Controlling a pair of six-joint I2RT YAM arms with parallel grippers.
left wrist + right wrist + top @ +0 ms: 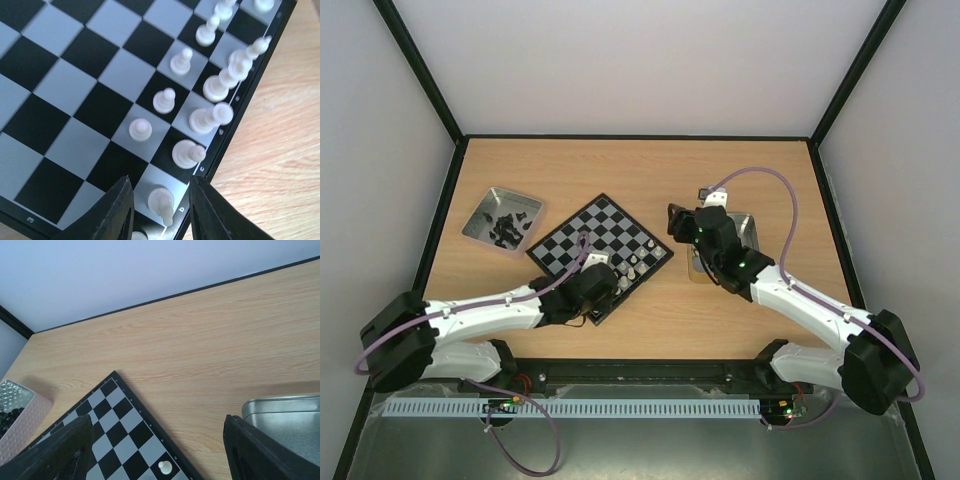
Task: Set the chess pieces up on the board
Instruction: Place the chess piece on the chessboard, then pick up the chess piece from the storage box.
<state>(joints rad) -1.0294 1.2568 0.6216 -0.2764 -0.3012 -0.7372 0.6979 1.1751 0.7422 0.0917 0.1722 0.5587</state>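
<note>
**White piece set on the back rank, left arm due to lift clear**

The left end effector (161,185) hangs over the near edge of the board (75,100), jaws parted either side of a white piece (161,201) that stands free on its square. The placing step looks done. Next comes a straight lift, because the neighbouring white piece (186,153) stands just beside one finger. The right end effector (157,420) is wide open and empty near the metal tray (285,407). The dark pieces (508,226) wait in the far tray (480,205), close beside the board.
</note>
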